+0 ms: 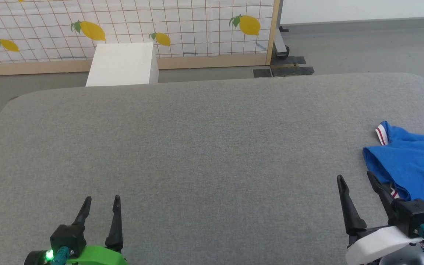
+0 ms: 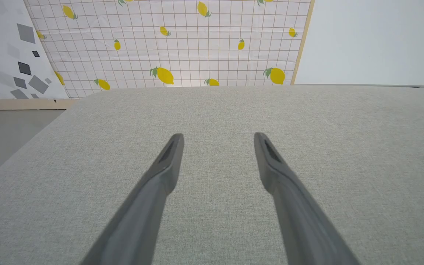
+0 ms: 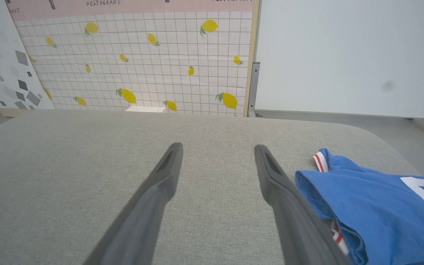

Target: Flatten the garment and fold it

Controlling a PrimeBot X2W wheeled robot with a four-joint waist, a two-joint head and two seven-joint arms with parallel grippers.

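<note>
The garment [image 1: 410,162] is seen crumpled at the right edge of the grey cushion [image 1: 197,140], toward its near right corner. The blue cloth is doubled over itself, and a strip of red-striped white trim is turned up at its far side. The right gripper [image 1: 355,175] is held just beside the garment's left border, fingers spread wide with nothing pinched; the nearer finger does not touch the cloth. The left gripper [image 1: 102,198] is held over the near left part of the cushion, well apart from the garment, its fingers likewise spread and empty.

The task is judged to be at its very start. Nothing is flattened and no fold is made, so the cloth is yet to be grasped, spread out and folded.

Much of the garment is cut off at the right of the head view. In the right wrist view a piece of white print is caught but cannot be read, and the sleeves cannot be made out.
</note>
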